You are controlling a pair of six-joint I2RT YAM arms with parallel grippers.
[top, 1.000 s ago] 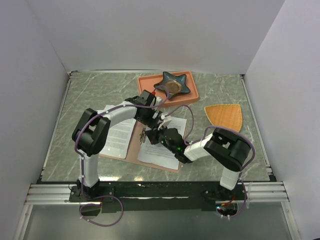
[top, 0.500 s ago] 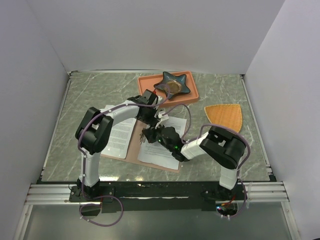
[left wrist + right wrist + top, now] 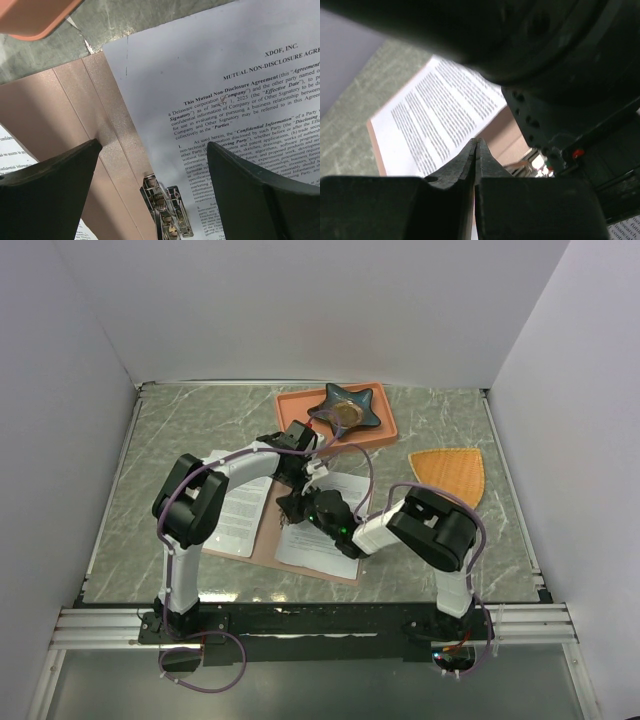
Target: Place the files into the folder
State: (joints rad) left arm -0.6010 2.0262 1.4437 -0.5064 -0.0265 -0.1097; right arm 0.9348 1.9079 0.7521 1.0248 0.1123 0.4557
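One folder (image 3: 264, 535) lies open in the centre of the top view. Two files are on it: the left file (image 3: 235, 512) on its left half and the right file (image 3: 312, 545) on its right half. One silver clip (image 3: 167, 212) sits at the spine. The left gripper (image 3: 152, 146) hangs above the spine, its two fingers wide apart. The right gripper (image 3: 476, 142) is near the clip, its two fingers pressed together. In the upper right are one tray (image 3: 388, 426) with one star-shaped dish (image 3: 345, 408) on it, and one fan-shaped mat (image 3: 450, 472)

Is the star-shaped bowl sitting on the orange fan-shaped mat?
No, the star-shaped bowl sits in the salmon tray at the back of the table, well apart from the mat.
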